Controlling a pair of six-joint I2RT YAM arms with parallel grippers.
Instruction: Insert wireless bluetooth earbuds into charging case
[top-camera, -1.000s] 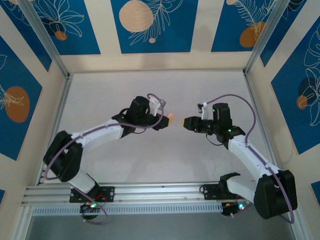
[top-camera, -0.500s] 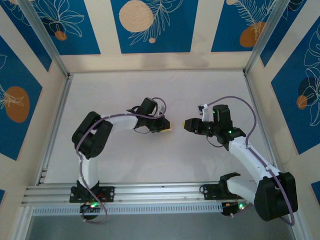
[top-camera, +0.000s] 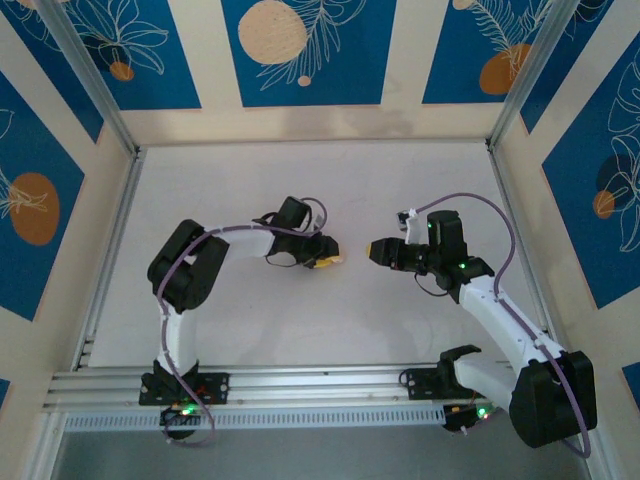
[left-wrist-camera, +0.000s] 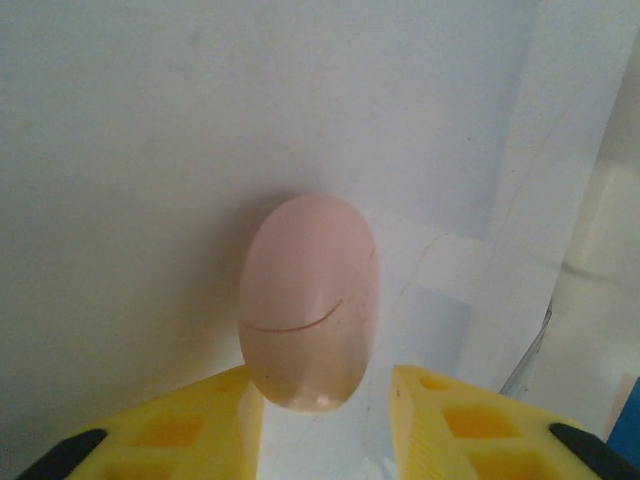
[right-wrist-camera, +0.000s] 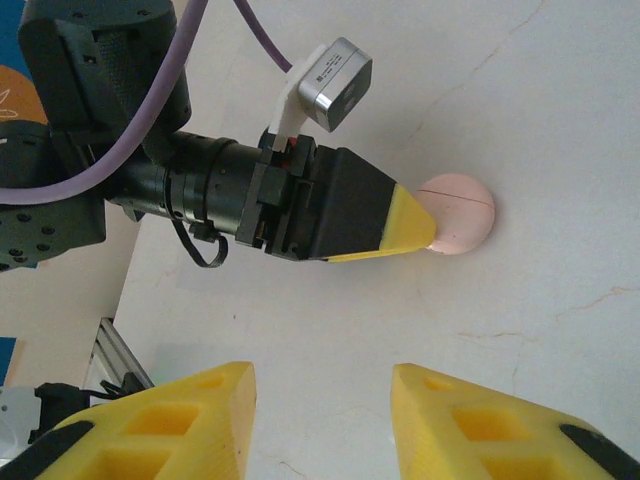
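Pale off-white table top (top-camera: 300, 320) with faint hairline veins, evenly and softly lit, bounded by slanted aluminium posts (top-camera: 88, 75) at the far corners and a slotted aluminium rail (top-camera: 320, 385) along the near edge. Enclosed on the far side and both flanks by cream wall panels (top-camera: 400, 50) bearing deep blue rectangles printed with white line-drawn leaves and orange or peach discs (top-camera: 272, 30). Diffuse grey shadows on the surface.
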